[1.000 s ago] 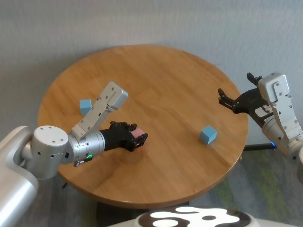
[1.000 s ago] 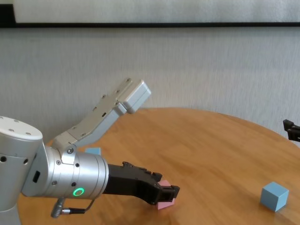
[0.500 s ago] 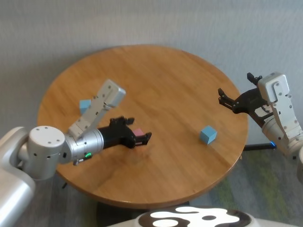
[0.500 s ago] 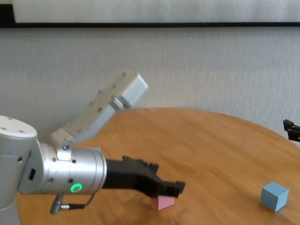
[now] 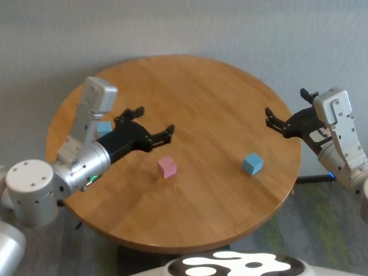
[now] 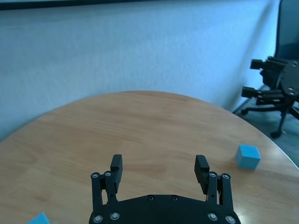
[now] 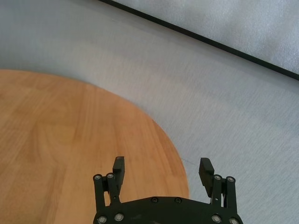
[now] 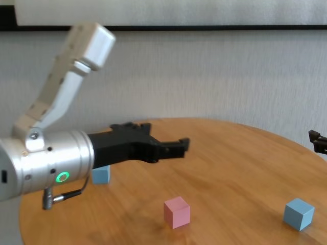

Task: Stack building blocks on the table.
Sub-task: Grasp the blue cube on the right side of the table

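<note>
**Round wooden table, three cubes, none stacked**

Wood-grain table [image 5: 190, 92] against a pale wall. Pink block [image 5: 167, 167] sits alone near the middle, free of any claw, seemingly set there as the stack's base. One blue block [image 5: 252, 164] lies toward the right edge, well apart; the other blue block [image 5: 103, 128] lies far left, partly behind the left arm. Left gripper [image 5: 154, 130] hovers above the tabletop, fingers spread, empty. Right gripper [image 5: 275, 122] hangs beyond the right rim, fingers spread, idle
</note>
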